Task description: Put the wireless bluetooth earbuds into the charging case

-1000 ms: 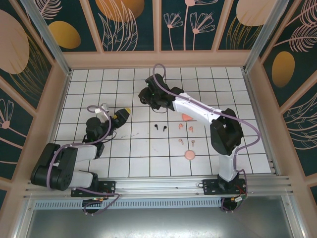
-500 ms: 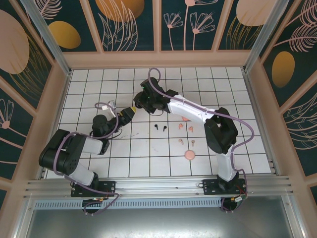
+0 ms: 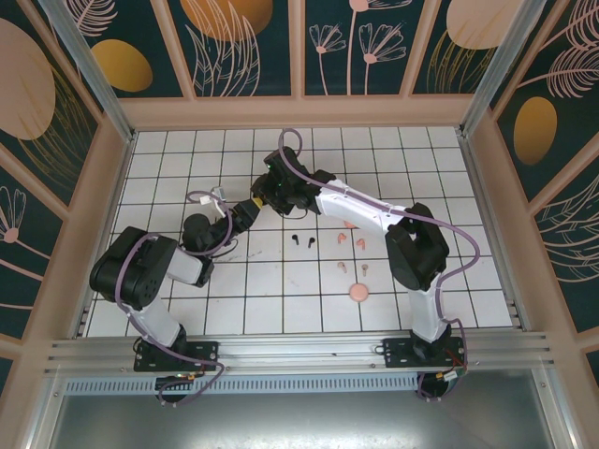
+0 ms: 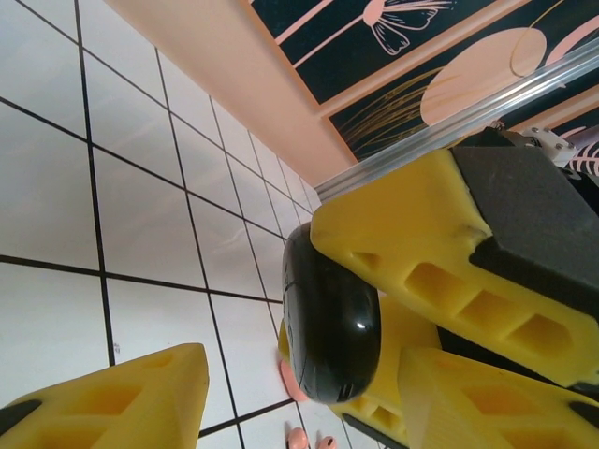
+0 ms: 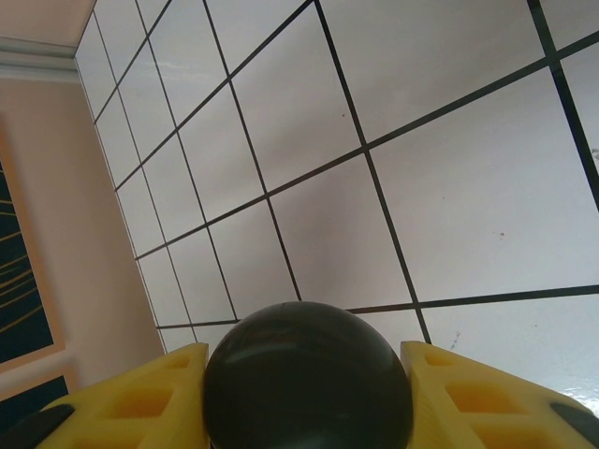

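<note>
The two tiny black stemmed plastic earbuds (image 3: 298,239) lie loose near the middle of the white tiled table (image 3: 187,150). The four pale pink stemmed plastic earbuds (image 3: 359,243) are scattered toward their 3 o'clock, and none sits in a case yet. At the black pair's 11 o'clock, seemingly clear of the tiles, is the glossy black rounded plastic charging case (image 4: 329,327). It is clamped by its sides between the yellow fingers of the right gripper (image 5: 309,398).

What is new is the left arm. A second ago it was folded back at the table's 9 o'clock side. Now it has swung in, so the left gripper (image 3: 249,212) meets the case from its 8 o'clock. Its jaws have been narrowing and stand partly apart, one on either side of the case. Tile shows between one finger (image 4: 122,402) and the shell, so it has no hold yet. I take this for a handover, or a two-handed opening of the lid, before any bud goes in.
</note>
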Available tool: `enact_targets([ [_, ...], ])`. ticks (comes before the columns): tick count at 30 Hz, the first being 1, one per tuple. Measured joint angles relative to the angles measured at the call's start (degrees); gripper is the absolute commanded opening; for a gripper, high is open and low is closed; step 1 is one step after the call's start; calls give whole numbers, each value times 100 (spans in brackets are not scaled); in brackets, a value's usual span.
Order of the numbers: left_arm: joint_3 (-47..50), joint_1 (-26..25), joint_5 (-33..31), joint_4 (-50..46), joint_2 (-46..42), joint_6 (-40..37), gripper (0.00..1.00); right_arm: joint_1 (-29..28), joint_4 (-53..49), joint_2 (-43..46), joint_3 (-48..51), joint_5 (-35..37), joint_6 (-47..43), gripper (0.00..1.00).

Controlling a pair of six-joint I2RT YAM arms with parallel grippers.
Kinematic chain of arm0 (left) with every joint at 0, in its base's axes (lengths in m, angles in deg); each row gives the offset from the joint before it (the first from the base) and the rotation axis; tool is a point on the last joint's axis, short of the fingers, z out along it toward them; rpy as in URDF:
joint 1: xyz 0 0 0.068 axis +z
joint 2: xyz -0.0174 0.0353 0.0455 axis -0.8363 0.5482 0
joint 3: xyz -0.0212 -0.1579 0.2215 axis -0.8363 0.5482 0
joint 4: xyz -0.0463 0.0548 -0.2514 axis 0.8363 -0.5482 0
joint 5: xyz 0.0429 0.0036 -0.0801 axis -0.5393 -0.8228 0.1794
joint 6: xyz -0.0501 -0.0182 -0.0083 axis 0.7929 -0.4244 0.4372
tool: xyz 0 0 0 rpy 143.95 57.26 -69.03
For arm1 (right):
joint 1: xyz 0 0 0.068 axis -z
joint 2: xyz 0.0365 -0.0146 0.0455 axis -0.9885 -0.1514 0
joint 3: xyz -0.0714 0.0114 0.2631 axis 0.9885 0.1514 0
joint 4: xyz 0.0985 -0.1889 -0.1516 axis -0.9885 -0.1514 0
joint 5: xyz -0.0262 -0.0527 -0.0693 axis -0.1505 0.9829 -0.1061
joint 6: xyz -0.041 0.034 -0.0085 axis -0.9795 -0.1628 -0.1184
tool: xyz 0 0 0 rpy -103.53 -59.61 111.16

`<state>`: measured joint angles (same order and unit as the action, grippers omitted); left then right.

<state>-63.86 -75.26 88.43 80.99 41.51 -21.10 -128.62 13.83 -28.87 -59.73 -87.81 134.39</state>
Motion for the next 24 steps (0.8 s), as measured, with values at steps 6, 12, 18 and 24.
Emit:
enact_targets([
  [6, -76, -2, -22, 105, 127, 44, 51, -2, 28, 0, 0, 0, 0, 41],
  [12, -129, -4, -37, 216, 234, 68, 46, -2, 74, -2, 0, -17, 0, 41],
  [18, -146, -7, -76, 439, 365, 162, 44, -2, 120, -22, 0, -26, 17, 41],
  [24, -155, -52, -151, 682, 494, 299, 36, -2, 142, -24, 9, -39, 31, 40],
])
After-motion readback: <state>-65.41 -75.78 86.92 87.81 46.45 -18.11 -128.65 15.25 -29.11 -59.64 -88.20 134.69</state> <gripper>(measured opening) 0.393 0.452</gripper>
